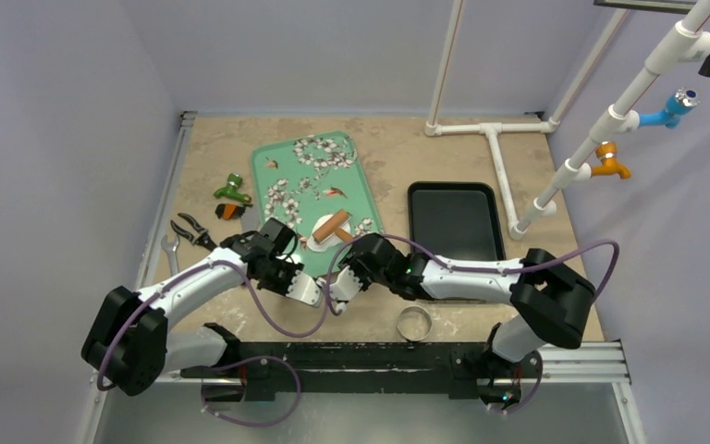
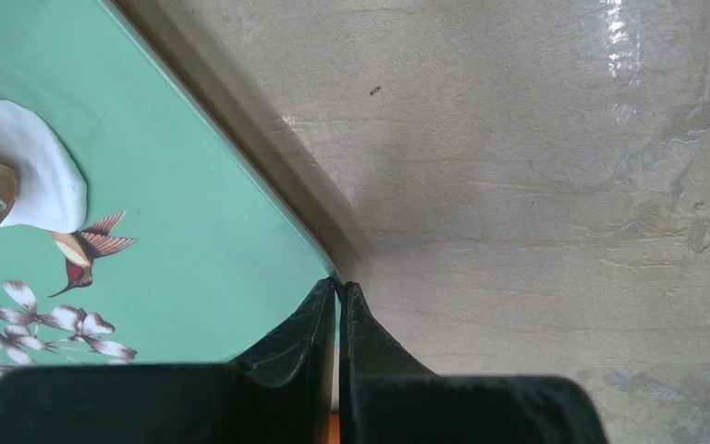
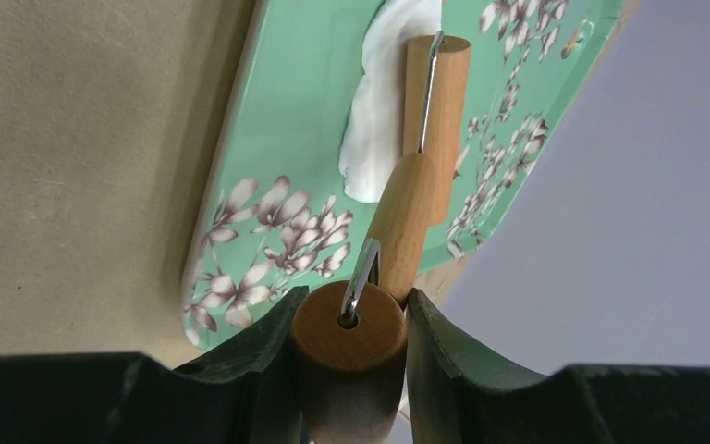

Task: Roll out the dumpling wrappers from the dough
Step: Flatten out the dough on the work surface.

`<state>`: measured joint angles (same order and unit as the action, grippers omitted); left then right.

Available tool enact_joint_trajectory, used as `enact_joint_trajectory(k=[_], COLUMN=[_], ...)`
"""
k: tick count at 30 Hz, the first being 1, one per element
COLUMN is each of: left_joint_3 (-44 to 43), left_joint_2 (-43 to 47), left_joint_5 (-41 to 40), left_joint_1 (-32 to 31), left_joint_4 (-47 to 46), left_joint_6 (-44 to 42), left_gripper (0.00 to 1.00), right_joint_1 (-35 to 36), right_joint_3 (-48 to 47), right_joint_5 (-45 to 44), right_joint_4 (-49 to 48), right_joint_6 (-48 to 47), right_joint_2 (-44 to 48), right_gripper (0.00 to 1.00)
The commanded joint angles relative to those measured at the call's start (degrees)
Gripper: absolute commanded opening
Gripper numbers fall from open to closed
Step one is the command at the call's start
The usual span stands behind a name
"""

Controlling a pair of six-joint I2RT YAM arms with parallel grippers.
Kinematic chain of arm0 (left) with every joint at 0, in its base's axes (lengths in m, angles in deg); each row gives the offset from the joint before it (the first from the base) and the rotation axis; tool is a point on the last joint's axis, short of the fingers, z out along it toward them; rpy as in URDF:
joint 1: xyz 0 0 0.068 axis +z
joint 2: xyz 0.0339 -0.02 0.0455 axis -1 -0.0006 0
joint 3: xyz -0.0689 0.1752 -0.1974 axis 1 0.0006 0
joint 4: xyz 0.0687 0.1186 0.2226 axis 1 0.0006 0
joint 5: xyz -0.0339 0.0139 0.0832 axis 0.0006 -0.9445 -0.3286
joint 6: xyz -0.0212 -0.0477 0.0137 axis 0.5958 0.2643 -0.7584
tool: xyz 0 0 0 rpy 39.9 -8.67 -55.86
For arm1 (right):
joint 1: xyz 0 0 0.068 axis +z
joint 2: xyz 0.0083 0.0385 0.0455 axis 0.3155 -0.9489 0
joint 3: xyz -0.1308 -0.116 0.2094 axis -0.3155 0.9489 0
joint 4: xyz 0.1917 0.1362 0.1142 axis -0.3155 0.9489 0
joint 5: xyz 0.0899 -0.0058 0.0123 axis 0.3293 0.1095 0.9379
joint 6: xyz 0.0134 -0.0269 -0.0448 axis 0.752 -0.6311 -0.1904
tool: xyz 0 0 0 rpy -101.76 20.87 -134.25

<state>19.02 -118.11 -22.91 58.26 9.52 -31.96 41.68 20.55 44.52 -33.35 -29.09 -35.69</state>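
Note:
A flattened white piece of dough [image 1: 322, 231] [image 3: 376, 111] [image 2: 39, 174] lies at the near end of the green flowered tray [image 1: 300, 171]. A wooden roller [image 1: 332, 225] [image 3: 436, 102] rests on top of it. My right gripper [image 1: 351, 244] [image 3: 349, 310] is shut on the roller's round wooden handle [image 3: 348, 331], just short of the tray's near edge. My left gripper [image 1: 298, 277] [image 2: 339, 285] is shut, its tips pinched on the tray's rim [image 2: 268, 199] at the near left. No finished dumpling wrappers can be made out.
A black tray [image 1: 455, 220] sits right of the green one. A metal ring cutter [image 1: 413, 324] lies near the front edge. Pliers [image 1: 192, 231], a wrench [image 1: 170, 250], a green tap and an orange-and-black tool [image 1: 231, 192] lie at the left. A white pipe frame [image 1: 499, 148] stands at the back right.

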Motion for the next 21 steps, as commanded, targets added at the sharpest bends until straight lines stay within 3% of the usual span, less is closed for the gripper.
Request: enact_joint_trajectory(k=[1, 8, 17, 21], left_joint_3=[-0.5, -0.5, -0.5, -0.6], left_joint_2=[0.6, -0.4, 0.6, 0.7], left_joint_5=[4.1, 4.2, 4.1, 3.9], left_joint_1=[-0.9, -0.9, -0.9, -1.0], left_joint_4=[3.5, 2.5, 3.4, 3.5], left_joint_6=[0.6, 0.5, 0.6, 0.7], left_gripper=[0.00, 0.00, 0.00, 0.00], right_joint_1=[-0.6, -0.3, -0.6, -0.5], right_joint_3=[5.7, 7.9, 1.6, 2.9], right_joint_5=[5.4, 5.2, 5.5, 4.1], right_joint_4=[17.3, 27.1, 19.0, 20.8], right_joint_6=[7.0, 13.3, 9.1, 9.0], right_joint_2=[-0.8, 7.2, -6.9, -5.5], right_gripper=[0.00, 0.00, 0.00, 0.00])
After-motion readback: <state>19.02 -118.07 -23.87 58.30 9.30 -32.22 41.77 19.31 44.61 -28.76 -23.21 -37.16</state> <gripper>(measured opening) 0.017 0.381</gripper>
